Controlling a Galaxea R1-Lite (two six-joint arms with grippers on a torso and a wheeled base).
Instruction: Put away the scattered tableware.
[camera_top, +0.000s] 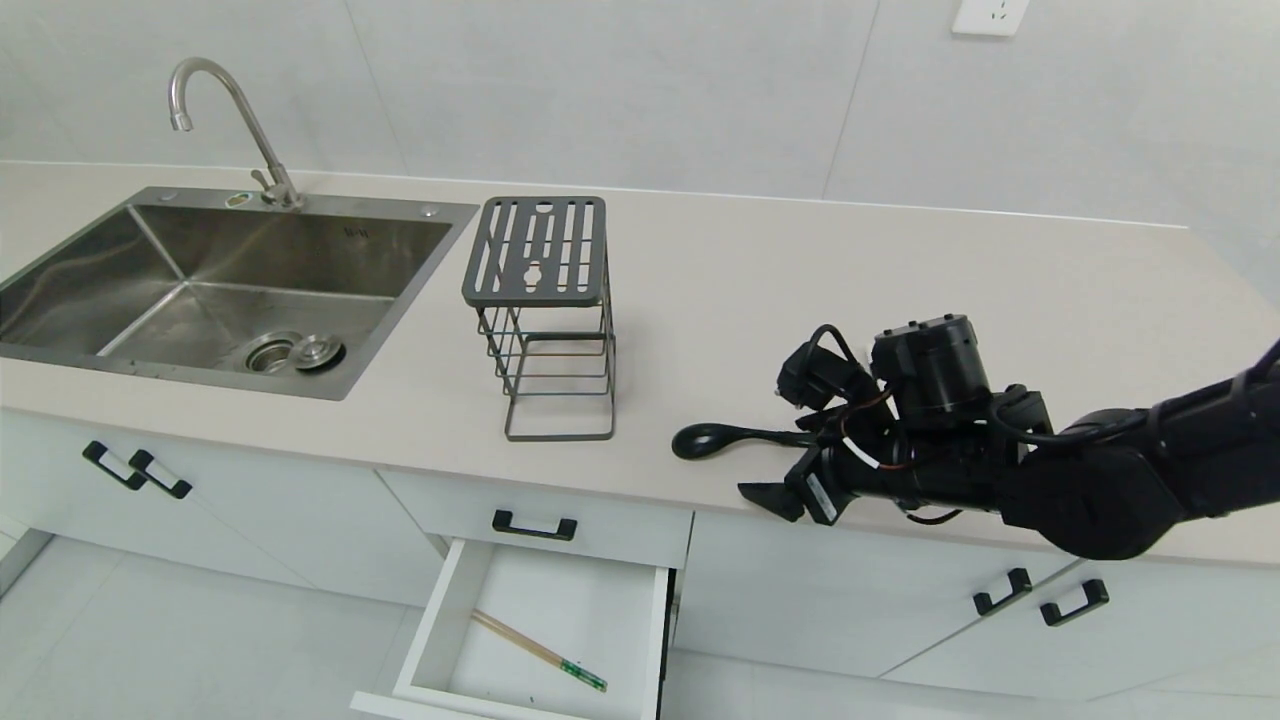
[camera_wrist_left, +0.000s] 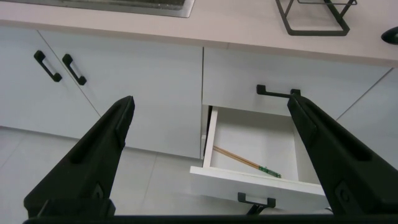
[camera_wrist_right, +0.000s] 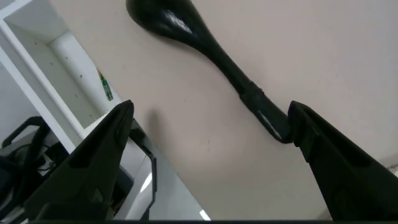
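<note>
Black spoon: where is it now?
In the head view, the black spoon lies at the front of the beige counter, between the dark wire rack and the right hand.

The right arm (camera_top: 1150, 470) is stretched out leftward, and the right hand (camera_top: 778, 466) sits low with fingers spread wide. The left hand (camera_wrist_left: 210, 102) has its fingers parted wide too.

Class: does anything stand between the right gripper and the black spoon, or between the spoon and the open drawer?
Nothing visible. The open right gripper hovers over the handle of the black spoon, on bare counter. The drawer below stands open, holding only chopsticks; the wire rack stands aside.
</note>
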